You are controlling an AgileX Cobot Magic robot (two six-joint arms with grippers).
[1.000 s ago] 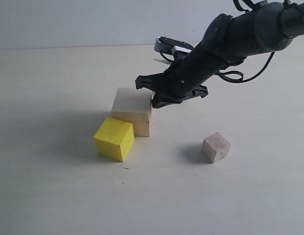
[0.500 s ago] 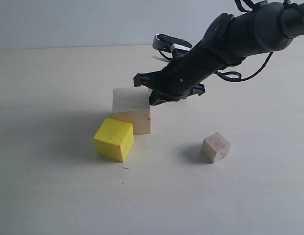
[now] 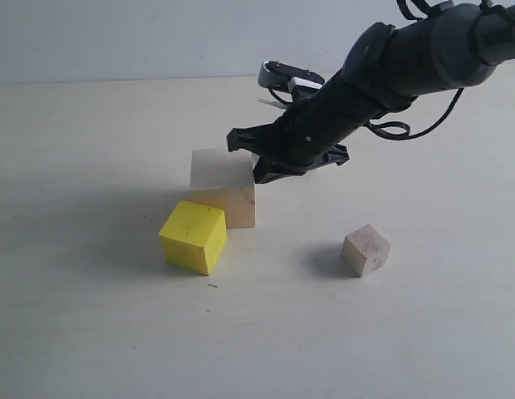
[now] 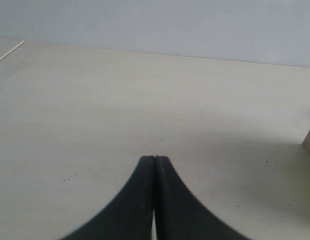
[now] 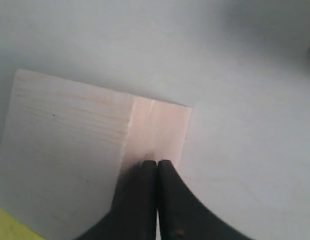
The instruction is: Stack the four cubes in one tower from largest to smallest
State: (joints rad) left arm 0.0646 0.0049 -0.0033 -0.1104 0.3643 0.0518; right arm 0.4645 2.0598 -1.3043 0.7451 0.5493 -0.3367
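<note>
Nearest, in the lower middle of the exterior view, the yellow cube [image 3: 193,237] sits left of centre and one small wooden cube [image 3: 365,249] sits alone to the right, both on the pale table [image 3: 91,316]. The other small cube cannot be picked out for sure. Just behind the yellow cube stands the large pale wooden cube [image 3: 223,187], and the two look to be touching at a corner. No cube is on top of another yet. The right gripper [image 3: 259,173] is pinched tight with nothing in it, and its tips rest at the right side of the large cube, near the top edge. It looks like a push to set this bottom cube straight. The push should be slow and small, so the yellow cube does not get shoved away. After that the black arm [image 3: 382,75] should draw back, and the left gripper should be the one to open next. The left gripper [image 4: 154,158] is pinched tight too, empty, over bare table.
</note>
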